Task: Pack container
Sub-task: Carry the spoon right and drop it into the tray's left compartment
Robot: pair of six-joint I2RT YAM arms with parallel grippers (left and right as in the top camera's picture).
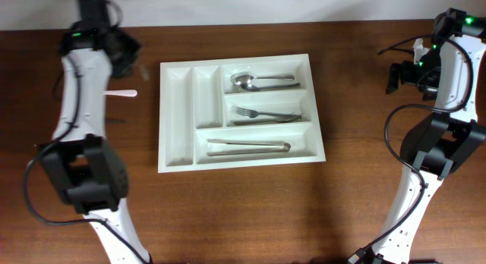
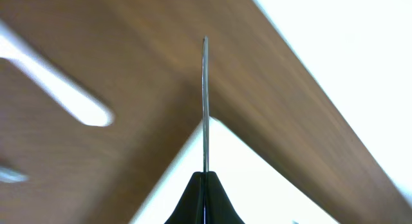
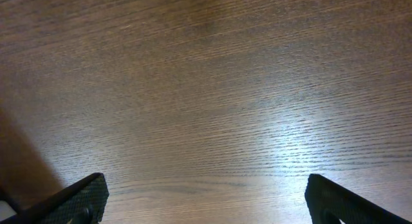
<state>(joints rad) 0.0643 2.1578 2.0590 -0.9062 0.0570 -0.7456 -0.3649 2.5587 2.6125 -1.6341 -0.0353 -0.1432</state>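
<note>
We call it a robot lab: left arm [image 1: 82, 105] and right arm [image 1: 454, 67] at a wooden table [image 1: 243, 211], white wall [image 1: 266, 4] behind.

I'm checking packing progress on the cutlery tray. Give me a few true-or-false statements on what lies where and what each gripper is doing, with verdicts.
1. Spoons lie in the container's top long compartment, as seen from overhead. True.
2. The tongs lie in the middle long compartment. False: they lie in the bottom one; forks fill the middle.
3. The left gripper is shut on a thin metal utensil. True.
4. The right gripper is shut on a fork. False: it is open, over bare table.
5. A white utensil lies on the table outside the container. True.
</note>
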